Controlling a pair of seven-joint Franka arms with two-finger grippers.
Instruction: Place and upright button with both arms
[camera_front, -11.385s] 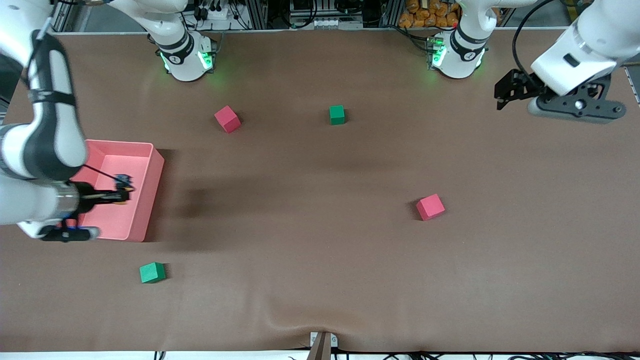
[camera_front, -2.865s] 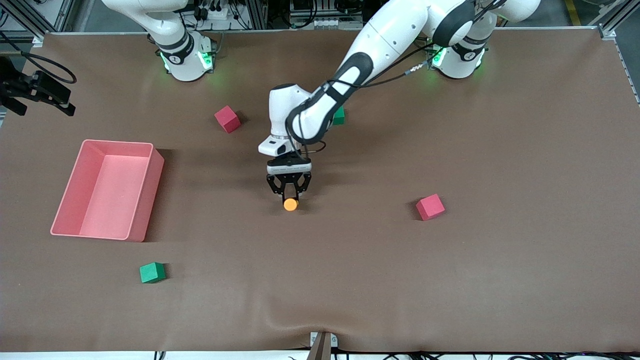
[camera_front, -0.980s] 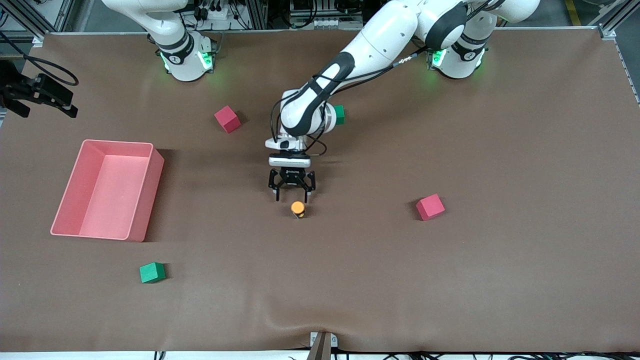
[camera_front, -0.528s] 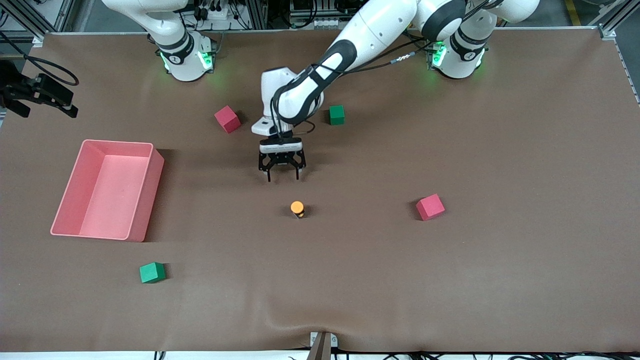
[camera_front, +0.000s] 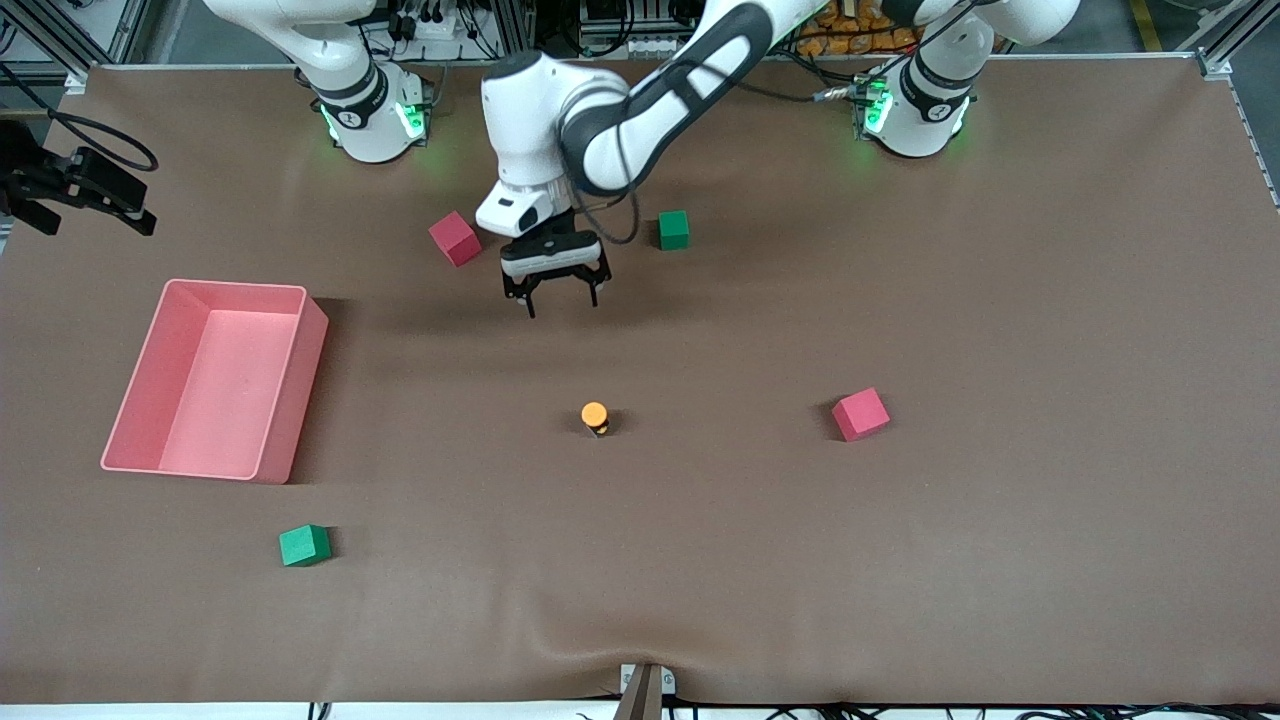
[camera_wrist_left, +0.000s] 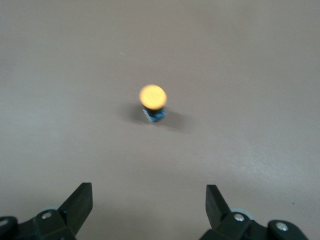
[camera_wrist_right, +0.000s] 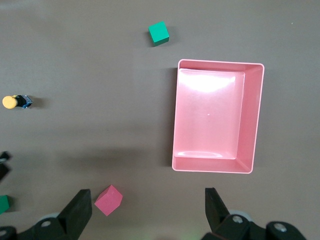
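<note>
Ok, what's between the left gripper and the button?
Nothing: only bare table lies between the open left gripper and the upright button, as the front and left wrist views show.

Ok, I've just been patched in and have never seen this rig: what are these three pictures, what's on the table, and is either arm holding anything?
Two white robot arms stand at a brown table. The wide picture looks down from across the table; the other two come from cameras on each arm's wrist.

The left gripper hangs open and empty over bare table between a red cube and a green cube. Its wrist camera looks down at the button, which stands on the table, orange cap up, free of both grippers.

The right gripper waits open and empty at its end of the table, over the pink bin, which looks empty.

Another red cube and green cube lie nearer the front camera.
</note>
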